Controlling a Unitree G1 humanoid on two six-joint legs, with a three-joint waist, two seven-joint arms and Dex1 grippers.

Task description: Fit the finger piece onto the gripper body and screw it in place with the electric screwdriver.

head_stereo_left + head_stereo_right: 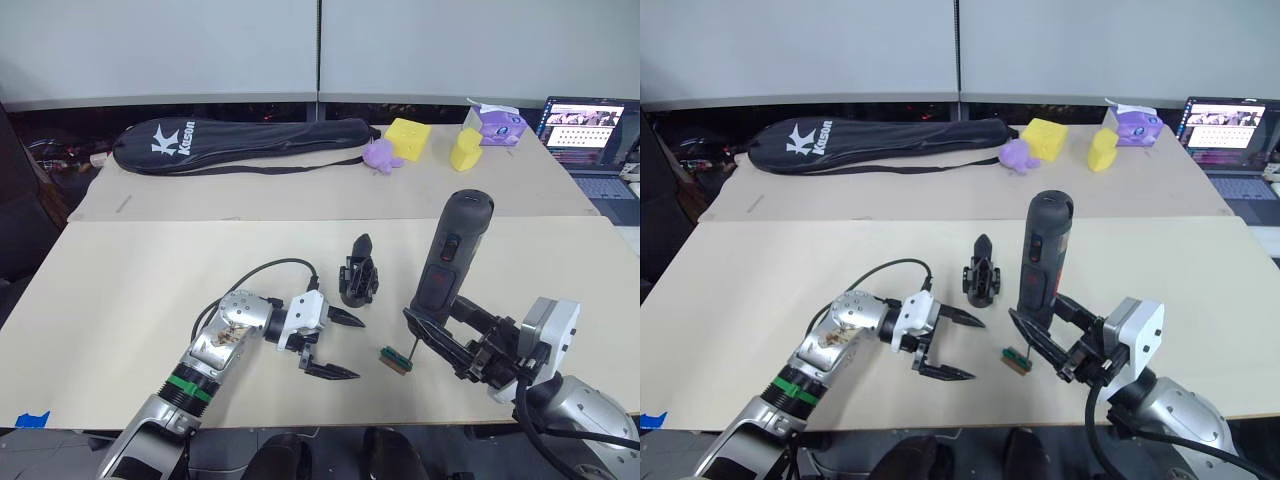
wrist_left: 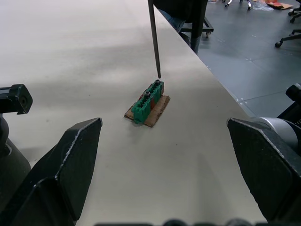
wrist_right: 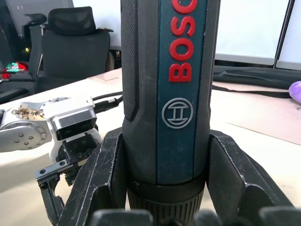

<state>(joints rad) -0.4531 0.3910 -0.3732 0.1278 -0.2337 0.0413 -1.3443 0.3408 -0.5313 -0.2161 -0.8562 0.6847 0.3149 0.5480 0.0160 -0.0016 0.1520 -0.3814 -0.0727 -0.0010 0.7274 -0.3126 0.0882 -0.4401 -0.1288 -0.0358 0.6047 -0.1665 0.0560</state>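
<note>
Right claw [image 1: 470, 350] clamped round electric screwdriver [image 1: 450, 255], upright nr front edge of worktop [image 1: 130, 270], bit tip on green block [image 1: 395, 360]; left claw [image 1: 335, 345] spread wide, empty. Gripper body [image 1: 358, 272] mid-worktop btwn both. Screwdriver prob. heavy, rigid, smooth-sided: best held low on barrel.

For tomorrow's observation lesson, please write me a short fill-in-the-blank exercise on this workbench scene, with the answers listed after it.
1. The right claw grips the electric screwdriver, which stands ____.
2. The screwdriver's metal bit points down at the small ____ block on the table.
3. The left claw is ____ and holds nothing.
4. The gripper body stands on the table between the left claw and the ____.

Answers: upright; green; open; electric screwdriver
</note>
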